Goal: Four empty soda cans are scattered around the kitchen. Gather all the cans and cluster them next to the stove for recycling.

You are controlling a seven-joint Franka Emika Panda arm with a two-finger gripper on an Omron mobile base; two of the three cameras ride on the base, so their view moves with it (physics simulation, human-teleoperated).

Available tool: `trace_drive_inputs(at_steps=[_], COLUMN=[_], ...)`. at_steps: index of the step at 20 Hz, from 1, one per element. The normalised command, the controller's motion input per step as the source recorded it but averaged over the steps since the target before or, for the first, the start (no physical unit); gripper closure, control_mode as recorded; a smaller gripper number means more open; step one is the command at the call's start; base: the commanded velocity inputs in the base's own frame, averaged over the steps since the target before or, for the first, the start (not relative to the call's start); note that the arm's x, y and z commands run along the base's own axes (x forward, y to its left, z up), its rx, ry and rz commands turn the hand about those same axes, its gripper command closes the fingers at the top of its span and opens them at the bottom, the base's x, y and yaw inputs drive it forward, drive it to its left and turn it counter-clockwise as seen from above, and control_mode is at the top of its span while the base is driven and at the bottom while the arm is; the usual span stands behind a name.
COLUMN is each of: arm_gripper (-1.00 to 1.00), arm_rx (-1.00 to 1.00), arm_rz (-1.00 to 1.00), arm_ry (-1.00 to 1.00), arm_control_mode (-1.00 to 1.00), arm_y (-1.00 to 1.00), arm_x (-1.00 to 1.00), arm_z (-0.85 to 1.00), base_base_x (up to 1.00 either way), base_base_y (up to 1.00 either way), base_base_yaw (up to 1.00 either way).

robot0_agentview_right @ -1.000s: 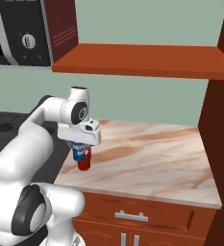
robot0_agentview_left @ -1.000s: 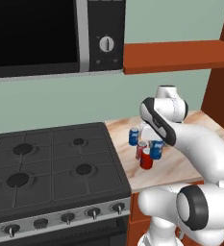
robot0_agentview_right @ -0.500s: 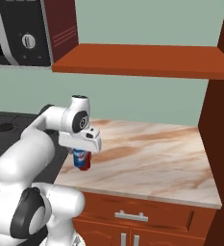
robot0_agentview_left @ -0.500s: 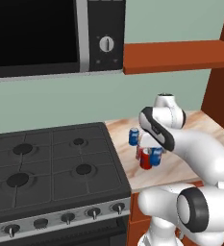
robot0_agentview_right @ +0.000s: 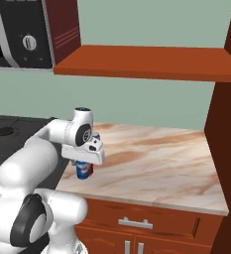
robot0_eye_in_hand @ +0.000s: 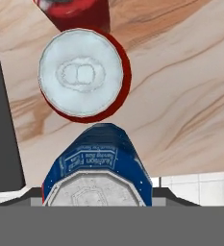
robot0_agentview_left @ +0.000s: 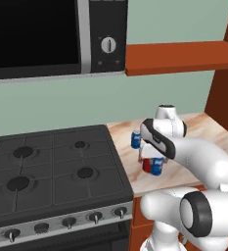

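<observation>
- Lowest in the hand view, a blue can (robot0_eye_in_hand: 98, 168) sits right under the camera with its silver top toward the lens, and the gripper (robot0_agentview_left: 153, 163) has its jaws drawn narrow on it; the fingers themselves show at the bottom edge on either side of the can.
- Just above it in that view stands a red can (robot0_eye_in_hand: 84, 77), upright, its silver top seen from above, almost touching the blue one.
- At the top edge of the hand view, a second red can (robot0_eye_in_hand: 77, 12) shows only its lower body, just beyond the first.
- Centre-right of the left base view, the held can reads as blue with a red can (robot0_agentview_left: 147, 164) tight against its left side, the red one on the beige countertop (robot0_agentview_left: 203, 128) and the blue one still just above it.
- Slightly higher and to the left in the same view, a second blue can (robot0_agentview_left: 136, 139) stands upright near the stove's right edge.
- That makes four cans counted: two blue, two red, all close together beside the stove (robot0_agentview_left: 52, 171).
- Filling the lower left of the left base view, the stove shows four burners and a front strip of knobs.
- At upper left, one black microwave (robot0_agentview_left: 47, 34) with a single round dial hangs above the stove, with one reddish-brown shelf (robot0_agentview_right: 151, 62) to its right.
</observation>
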Motion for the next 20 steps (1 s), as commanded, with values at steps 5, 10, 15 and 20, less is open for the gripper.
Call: trace_drive_inputs(at_steps=[5, 10, 15, 20], arm_gripper=[1.00, 1.00, 1.00, 1.00], arm_rx=[0.00, 0.00, 0.00, 0.00], arm_rz=[0.00, 0.00, 0.00, 0.00], arm_ry=[0.00, 0.00, 0.00, 0.01], arm_control_mode=[-1.00, -1.00, -1.00, -1.00], arm_y=[0.02, 0.04, 0.03, 0.00], arm_x=[0.08, 0.14, 0.11, 0.03], arm_z=[-0.31, -0.30, -0.24, -0.20], base_base_x=[0.00, 0.00, 0.00, 0.00], base_base_y=[0.00, 0.00, 0.00, 0.00], base_base_yaw=[0.00, 0.00, 0.00, 0.00])
